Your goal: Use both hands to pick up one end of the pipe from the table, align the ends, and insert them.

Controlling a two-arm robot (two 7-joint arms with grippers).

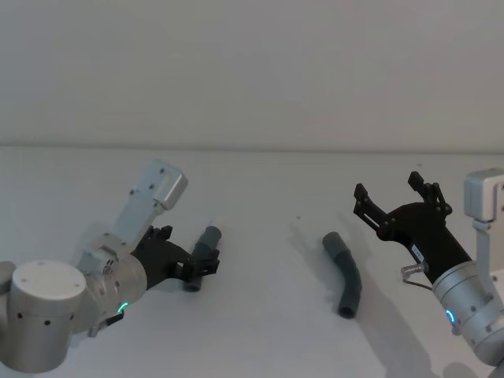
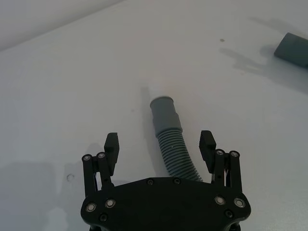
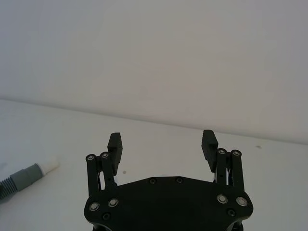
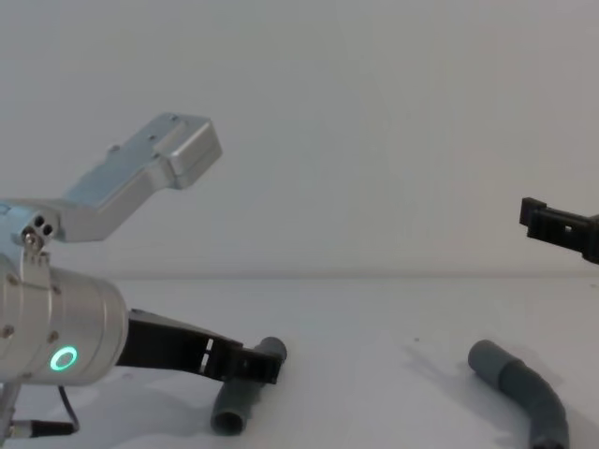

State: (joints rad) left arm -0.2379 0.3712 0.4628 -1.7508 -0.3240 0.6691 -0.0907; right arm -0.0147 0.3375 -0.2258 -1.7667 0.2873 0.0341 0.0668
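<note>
My left gripper [image 2: 159, 142] is low over the table [image 1: 268, 331], fingers apart on each side of the left pipe piece [image 1: 206, 244]. Its fingers hide the pipe's middle. My right gripper [image 1: 387, 187] hangs wide open near the right pipe piece [image 1: 346, 276].

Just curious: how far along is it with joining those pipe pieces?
Nothing done yet: both pieces lie apart on the table. In hand: the left gripper, jaws open, straddles the left piece. To do: right gripper, open and raised, must take the right piece, then align, insert.

Left gripper [image 2: 159, 139] and right gripper [image 3: 162, 138] are black and screw-studded, on silver wrists [image 4: 56, 323]
</note>
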